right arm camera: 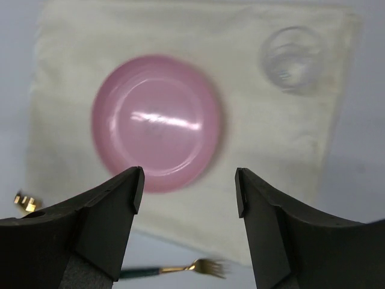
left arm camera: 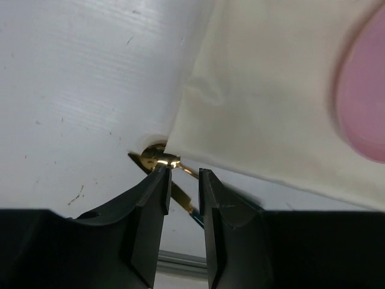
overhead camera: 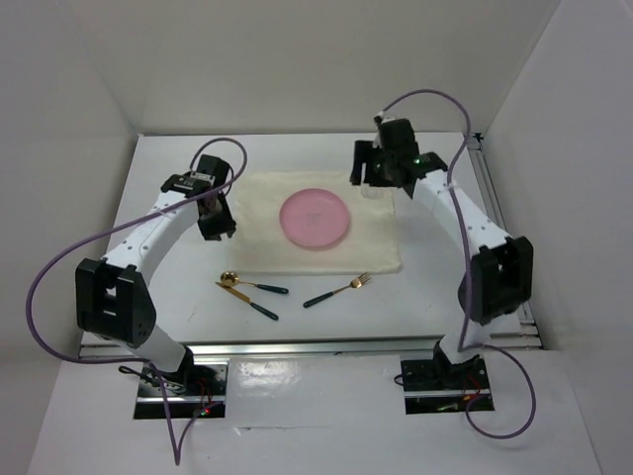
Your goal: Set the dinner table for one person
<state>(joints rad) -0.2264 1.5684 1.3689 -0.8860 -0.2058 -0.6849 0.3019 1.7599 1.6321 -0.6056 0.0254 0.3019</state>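
The white dinner table [overhead camera: 435, 287] carries a cream cloth mat [overhead camera: 376, 252] with a pink plate [overhead camera: 314, 218] in its middle. A clear glass [right arm camera: 292, 57] stands on the mat's far right corner. A gold spoon [overhead camera: 237, 282], a knife [overhead camera: 259, 307] and a fork [overhead camera: 338, 291], all with green handles, lie on the table in front of the mat. My left gripper [overhead camera: 219, 228] hovers over the mat's left edge, narrowly open and empty [left arm camera: 182, 171], with the spoon's bowl [left arm camera: 159, 158] just beyond its tips. My right gripper [overhead camera: 371, 176] is wide open and empty [right arm camera: 189, 177] above the mat's far right.
Metal rails run along the table's near edge [overhead camera: 316, 348] and right edge [overhead camera: 495, 198]. White walls enclose the back and sides. In the right wrist view the plate [right arm camera: 157, 120] lies ahead of the jaws and the fork [right arm camera: 207, 267] below them.
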